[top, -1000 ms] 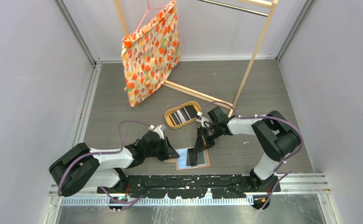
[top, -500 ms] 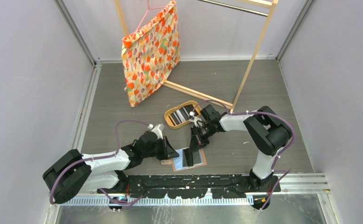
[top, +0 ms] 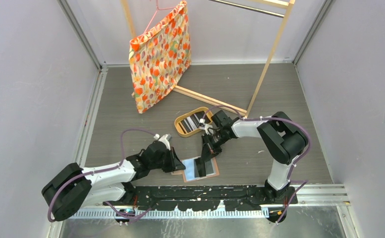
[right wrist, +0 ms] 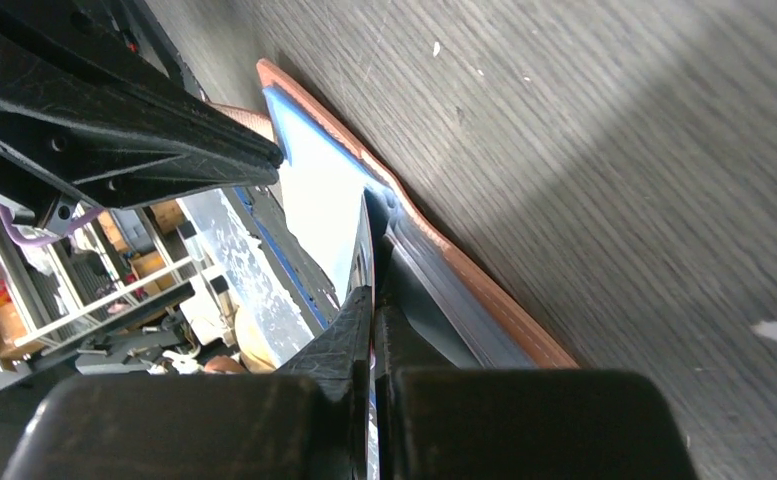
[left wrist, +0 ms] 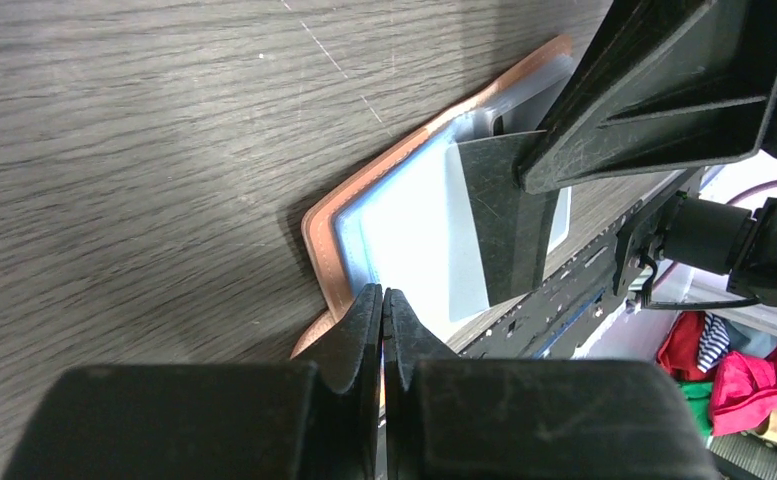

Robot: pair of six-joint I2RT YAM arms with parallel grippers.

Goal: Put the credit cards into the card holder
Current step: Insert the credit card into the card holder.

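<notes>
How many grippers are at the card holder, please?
2. The left gripper pinches the card holder's edge; the right gripper holds a credit card over its blue pocket.

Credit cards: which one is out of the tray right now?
The dark card pinched in the right end effector, its lower edge at the open card holder; the other cards lie in the oval wooden tray.

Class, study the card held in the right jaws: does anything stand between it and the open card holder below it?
Nothing visible does. The card, held by the right gripper, meets the light-blue inside of the card holder. The left gripper, jaws shut, sits at the holder's edge, beside the card's path.
</notes>
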